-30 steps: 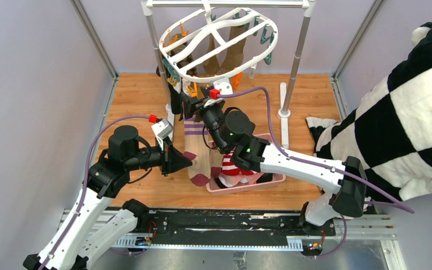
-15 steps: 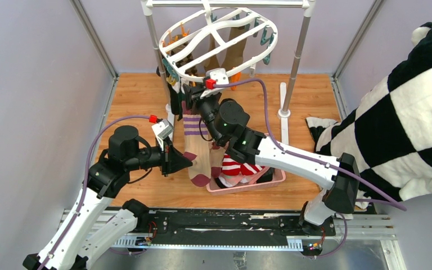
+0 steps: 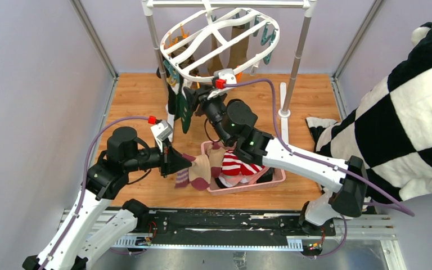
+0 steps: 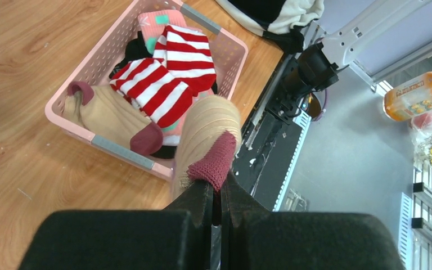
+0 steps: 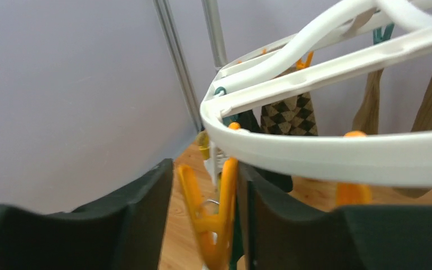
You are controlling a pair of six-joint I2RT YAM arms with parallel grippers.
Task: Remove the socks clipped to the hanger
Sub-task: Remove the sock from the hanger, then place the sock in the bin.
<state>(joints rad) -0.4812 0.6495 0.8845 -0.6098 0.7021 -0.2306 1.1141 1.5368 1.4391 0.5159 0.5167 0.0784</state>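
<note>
The white oval hanger (image 3: pixel 194 77) hangs at the back, tilted, with olive-brown socks (image 3: pixel 236 50) and dark socks (image 3: pixel 177 104) clipped on. My right gripper (image 3: pixel 202 95) is at its near rim (image 5: pixel 315 152), open, its jaws around an orange clip (image 5: pixel 219 219). A brown argyle sock (image 5: pixel 289 115) hangs behind. My left gripper (image 3: pixel 183 163) is shut on the maroon heel of a beige sock (image 4: pixel 208 129), which hangs loose at the basket's near-left corner (image 3: pixel 199 169). Its purple-striped cuff droops below.
A pink slotted basket (image 3: pixel 247 185) holds red-white striped socks (image 3: pixel 236 166) and another beige sock (image 4: pixel 107 115). A grey pole rack (image 3: pixel 295 56) carries the hanger. A checked plush cloth (image 3: pixel 405 112) fills the right side. An orange bottle (image 4: pixel 422 95) lies beyond the rail.
The beige sock has come off the hanger clip and dropped from a stretched line to a slack bunch at my left gripper. The hanger has tipped up and the right gripper shifted slightly right.
</note>
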